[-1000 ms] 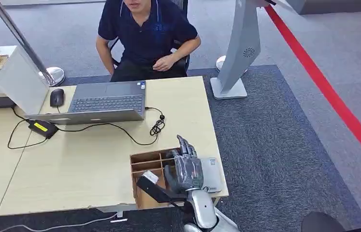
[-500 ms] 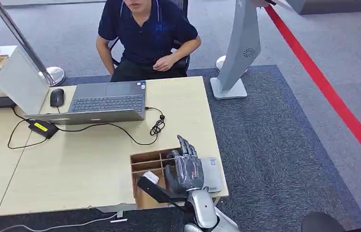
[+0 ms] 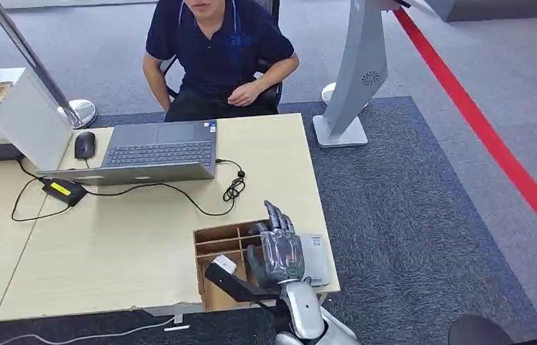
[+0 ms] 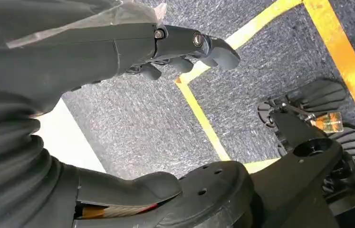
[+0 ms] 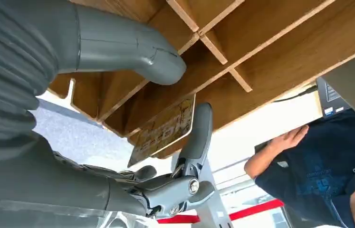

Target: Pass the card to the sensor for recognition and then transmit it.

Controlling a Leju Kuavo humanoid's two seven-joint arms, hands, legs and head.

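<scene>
Pale wooden desk (image 3: 129,251) at the centre of everything. Behind its far edge, a seated person (image 3: 218,54) in a dark shirt. Off the desk's far right corner, a grey kiosk stand (image 3: 357,79) on the carpet. On the desk's far half, an open laptop (image 3: 154,152), with a black mouse (image 3: 85,144) just left of it and a power adapter (image 3: 63,190) in front. At the desk's near right corner, a wooden divided box (image 3: 222,248), with a white sensor unit (image 3: 317,260) just beside it. Over the box, right hand (image 3: 278,251), fingers spread, one finger (image 5: 199,135) touching the card (image 5: 165,129) inside a compartment; grip not certain. Left hand (image 4: 185,45) low over carpet away from the desk, fingers open and nearly straight, holding nothing.
</scene>
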